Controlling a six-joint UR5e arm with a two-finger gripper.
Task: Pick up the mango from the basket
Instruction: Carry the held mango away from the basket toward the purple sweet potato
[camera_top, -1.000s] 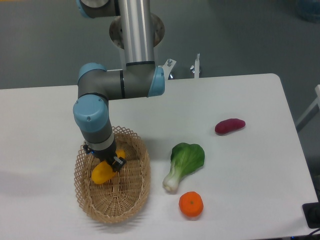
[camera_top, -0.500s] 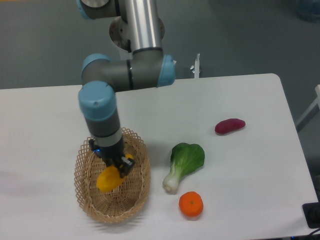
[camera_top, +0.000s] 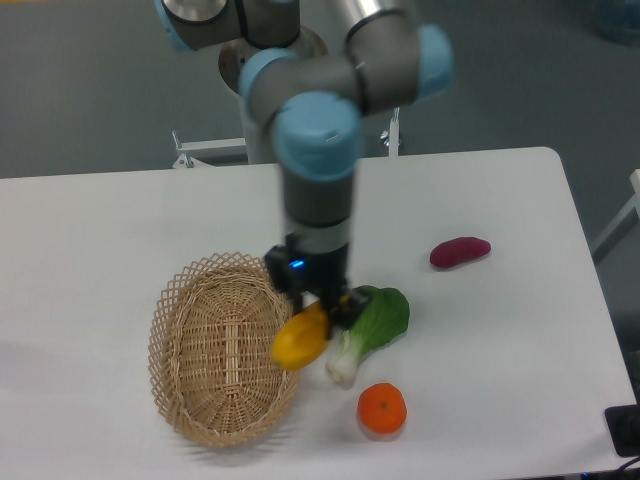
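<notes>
Gripping the mango (camera_top: 299, 338), the pincer (camera_top: 322, 308) hangs over the white table (camera_top: 500, 330) beside the basket (camera_top: 222, 346).

mango (camera_top: 299, 340): smooth yellow-orange, elongated, tilted, lifted over the basket's right rim.
basket (camera_top: 190, 400): oval tan wicker, lattice rim, nothing inside, near the worktop's front-left edge.
</notes>
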